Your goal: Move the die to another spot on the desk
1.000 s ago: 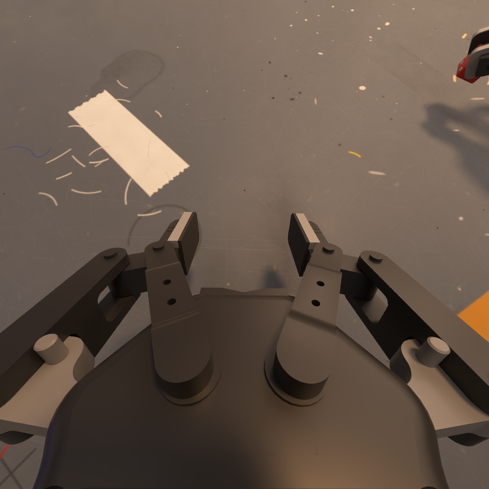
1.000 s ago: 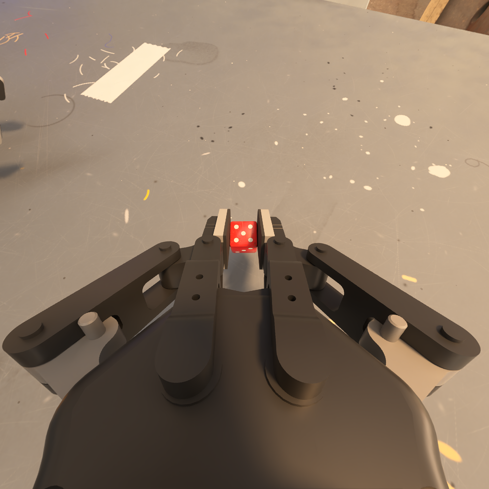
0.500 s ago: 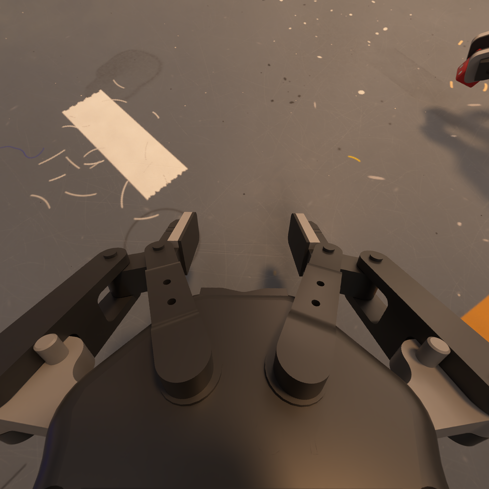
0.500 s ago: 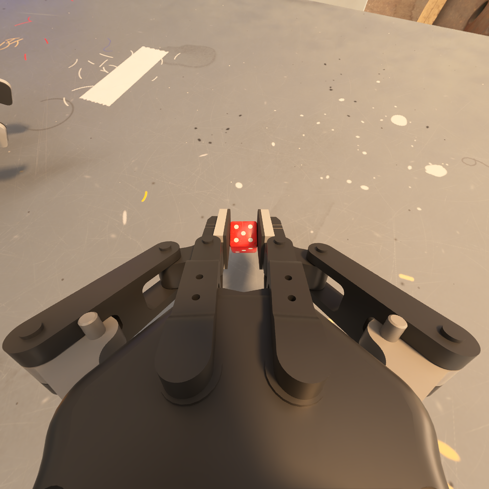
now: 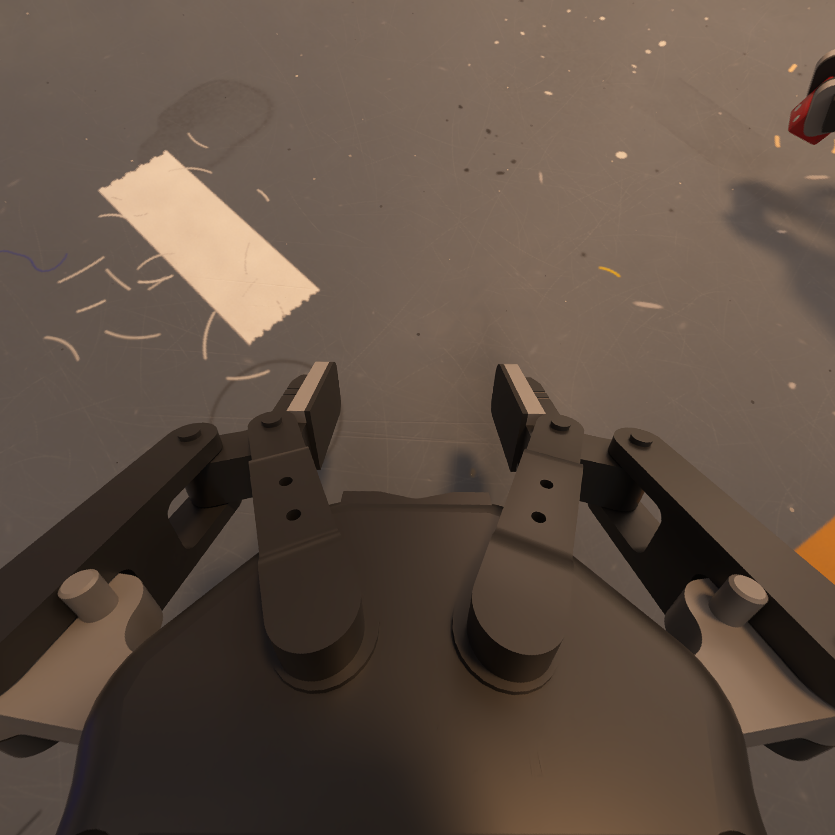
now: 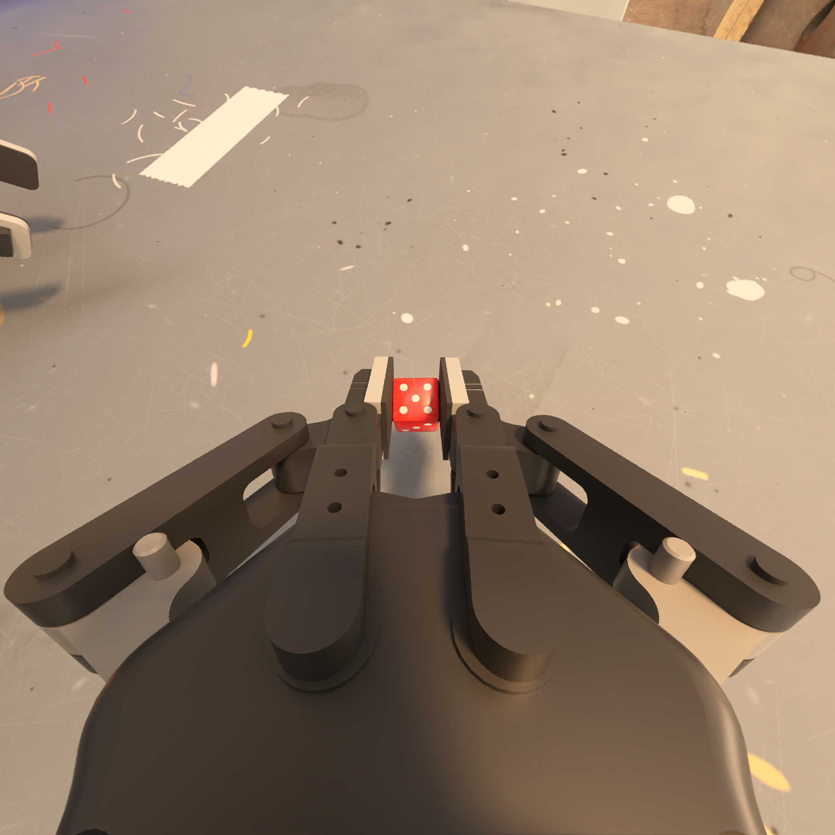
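Observation:
A small red die [image 6: 415, 403] with white pips sits clamped between the pads of my right gripper [image 6: 415, 384], held above the grey desk [image 6: 542, 406]. The die also shows in the left wrist view [image 5: 800, 124] at the far upper right, between the right gripper's fingers. My left gripper [image 5: 415, 393] is open and empty, hovering over the desk [image 5: 452, 226] with nothing between its fingers.
A strip of cream tape [image 5: 208, 246] lies on the desk ahead and left of the left gripper; it also shows in the right wrist view [image 6: 214, 135]. An orange patch [image 5: 818, 553] lies at the right edge. Paint specks and scratches cover the desk. The left gripper's fingers [image 6: 16, 199] show at the left edge.
The right gripper, still holding the die, has drifted slightly so the desk marks shift a little. The left view shifted slightly; its jaws stay open.

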Robot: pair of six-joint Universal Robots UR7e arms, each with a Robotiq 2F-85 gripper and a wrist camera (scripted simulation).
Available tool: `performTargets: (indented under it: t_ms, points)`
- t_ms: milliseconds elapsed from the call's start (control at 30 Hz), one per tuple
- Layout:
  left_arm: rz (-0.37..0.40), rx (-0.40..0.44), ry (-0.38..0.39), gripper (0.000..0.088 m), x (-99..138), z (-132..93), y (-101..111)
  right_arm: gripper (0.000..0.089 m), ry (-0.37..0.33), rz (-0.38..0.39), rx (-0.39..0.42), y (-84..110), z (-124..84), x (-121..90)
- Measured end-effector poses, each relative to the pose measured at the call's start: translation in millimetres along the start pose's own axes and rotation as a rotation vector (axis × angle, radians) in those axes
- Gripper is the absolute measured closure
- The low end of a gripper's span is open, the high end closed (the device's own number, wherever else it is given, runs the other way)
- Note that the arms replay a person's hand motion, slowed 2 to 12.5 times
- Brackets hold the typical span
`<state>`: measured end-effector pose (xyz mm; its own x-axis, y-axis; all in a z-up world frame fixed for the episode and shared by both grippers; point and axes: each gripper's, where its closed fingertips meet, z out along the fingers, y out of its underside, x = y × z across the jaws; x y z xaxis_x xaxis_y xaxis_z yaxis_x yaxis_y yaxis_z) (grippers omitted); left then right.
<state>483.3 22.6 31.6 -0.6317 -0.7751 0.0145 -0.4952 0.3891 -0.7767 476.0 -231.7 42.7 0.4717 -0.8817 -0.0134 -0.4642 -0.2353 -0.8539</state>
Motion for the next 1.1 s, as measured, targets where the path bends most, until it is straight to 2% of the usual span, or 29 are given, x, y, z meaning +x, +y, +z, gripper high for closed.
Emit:
performTargets:
  t_ms: [1100]
  points:
    - [0.043,-0.019,-0.035,0.0298,-6.6,8.2,-0.6,0.0713,-0.014,0.021,0.005,0.2,-0.2,1.1]
